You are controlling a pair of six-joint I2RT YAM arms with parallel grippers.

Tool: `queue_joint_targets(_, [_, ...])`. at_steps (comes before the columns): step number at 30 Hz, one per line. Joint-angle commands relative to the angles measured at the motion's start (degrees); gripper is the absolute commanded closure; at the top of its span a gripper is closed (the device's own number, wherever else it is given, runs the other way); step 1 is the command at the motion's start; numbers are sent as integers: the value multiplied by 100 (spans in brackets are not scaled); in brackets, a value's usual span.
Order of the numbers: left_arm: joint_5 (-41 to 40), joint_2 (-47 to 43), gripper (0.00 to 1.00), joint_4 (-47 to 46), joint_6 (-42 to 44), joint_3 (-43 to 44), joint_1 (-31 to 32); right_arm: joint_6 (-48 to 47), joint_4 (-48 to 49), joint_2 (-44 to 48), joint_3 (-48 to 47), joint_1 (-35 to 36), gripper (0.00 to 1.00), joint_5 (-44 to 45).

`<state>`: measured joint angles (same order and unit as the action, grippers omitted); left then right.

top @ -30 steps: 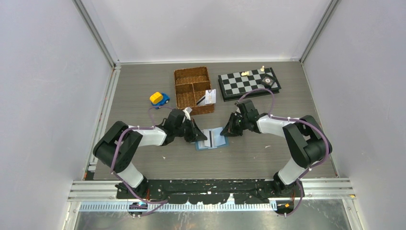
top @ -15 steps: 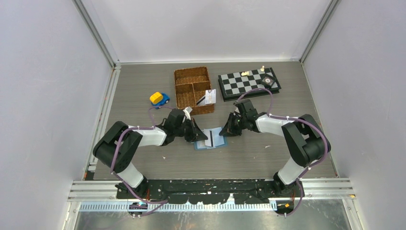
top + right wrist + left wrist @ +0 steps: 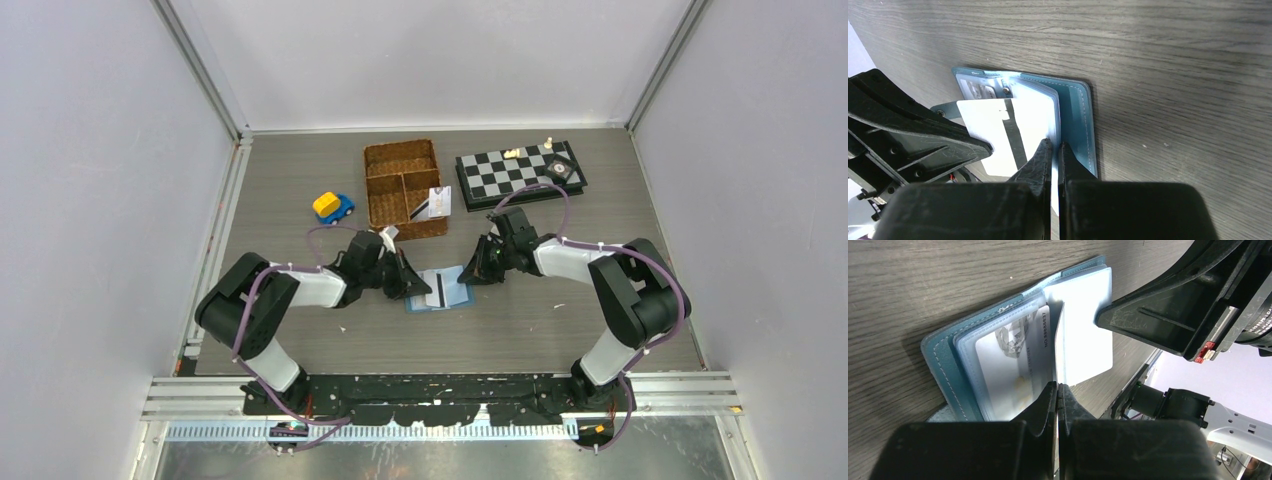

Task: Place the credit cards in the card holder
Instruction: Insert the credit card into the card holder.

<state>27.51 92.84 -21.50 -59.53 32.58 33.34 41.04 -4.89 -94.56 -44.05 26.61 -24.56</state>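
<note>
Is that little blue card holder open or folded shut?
Open. The card holder lies spread on the table, clear pockets showing, a striped card across them.

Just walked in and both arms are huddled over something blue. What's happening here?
Both arms are working at the card holder, which lies open on the table. A white card with a black stripe lies across its clear pockets. The left gripper and the right gripper are each pinched shut on a thin edge there; whether card or pocket leaf, I can't tell. Another card sits inside a pocket.
</note>
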Motion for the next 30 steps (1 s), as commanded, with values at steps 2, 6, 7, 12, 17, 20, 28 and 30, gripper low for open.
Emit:
queue_joint_targets(2, [-213,197,100,-560,115,-152,-21,-134,-471,-198,-36,150,100,320])
queue_joint_targets(6, [-227,386,100,-910,62,-222,-26,-149,-498,-210,-66,176,100,333])
queue_joint_targets(7, [-229,425,100,-967,52,-225,-21,-155,-512,-211,-69,182,100,336])
queue_joint_targets(12, [-345,553,100,-1247,-27,-313,-21,-158,-552,-220,-77,220,100,376])
queue_joint_targets(17, [-405,639,100,-1399,-127,-382,-23,-180,-612,-229,-123,254,100,411])
queue_joint_targets(20, [-356,723,100,-1571,-222,-457,-24,-201,-678,-247,-167,272,100,434])
queue_joint_targets(28, [-437,825,96,-1577,-320,-460,137,-143,-663,-250,-193,307,99,453])
queue_joint_targets(30, [-458,853,95,-1574,-323,-441,157,-119,-654,-226,-189,318,100,447])
